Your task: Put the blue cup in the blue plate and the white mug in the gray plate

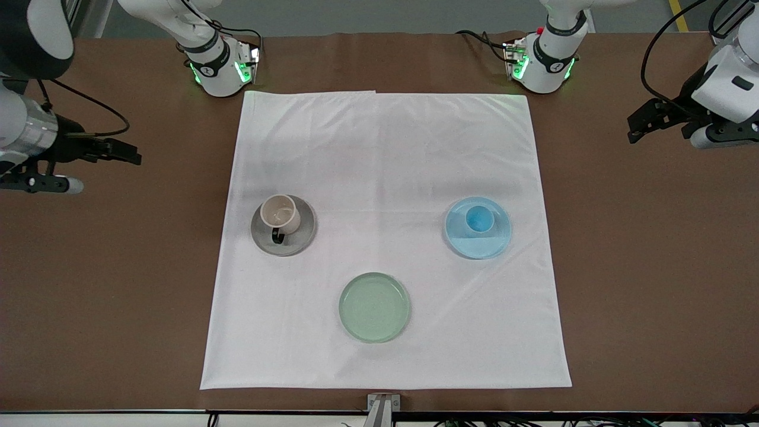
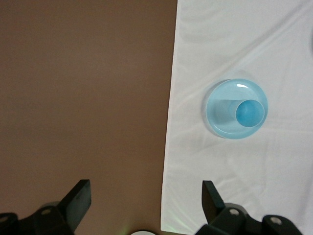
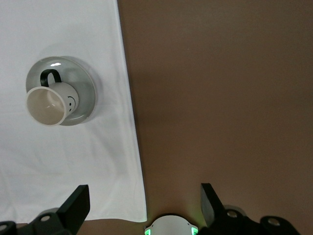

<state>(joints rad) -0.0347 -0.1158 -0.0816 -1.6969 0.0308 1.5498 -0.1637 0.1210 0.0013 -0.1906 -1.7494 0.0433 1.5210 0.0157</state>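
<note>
The blue cup (image 1: 479, 219) stands upright in the blue plate (image 1: 481, 248), toward the left arm's end of the white cloth. The white mug (image 1: 280, 213) stands upright in the gray plate (image 1: 301, 237), toward the right arm's end, its dark handle toward the front camera. My left gripper (image 1: 635, 129) is open and empty over bare table off the cloth; its wrist view shows the cup (image 2: 250, 113) in the plate (image 2: 220, 110). My right gripper (image 1: 131, 156) is open and empty over bare table at the right arm's end; its wrist view shows the mug (image 3: 48, 104) in the plate (image 3: 84, 90).
A pale green plate (image 1: 374, 307) lies empty on the white cloth (image 1: 385, 154), nearer to the front camera than the other two plates. The arm bases (image 1: 219, 68) (image 1: 542, 65) stand at the cloth's edge farthest from the front camera. Brown table surrounds the cloth.
</note>
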